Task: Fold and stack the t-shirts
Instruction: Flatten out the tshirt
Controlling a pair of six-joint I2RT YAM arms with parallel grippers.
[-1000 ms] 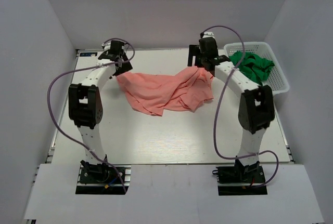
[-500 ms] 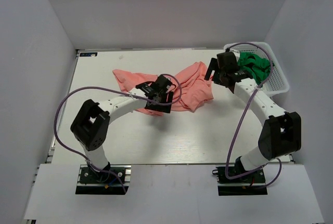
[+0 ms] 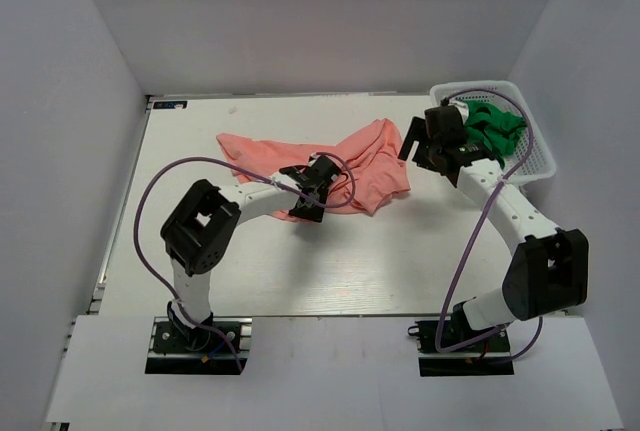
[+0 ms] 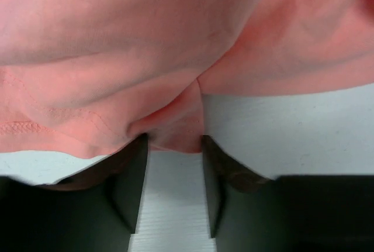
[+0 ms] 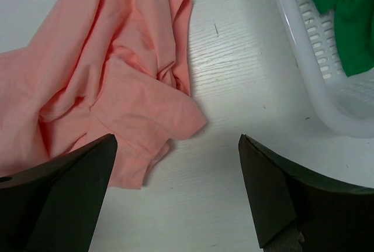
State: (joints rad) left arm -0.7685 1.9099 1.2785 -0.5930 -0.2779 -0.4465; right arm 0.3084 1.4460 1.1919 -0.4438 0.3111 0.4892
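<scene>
Here, one pink shirt, one green garment, one basket

This looks like a robot lab's test booth, not a home or a shop. A white table is boxed in by bare pale walls behind it and on both sides. At the table's near edge, a left arm and a right arm stand bolted on black base plates. Purple cables loop from them above the table.
</scene>
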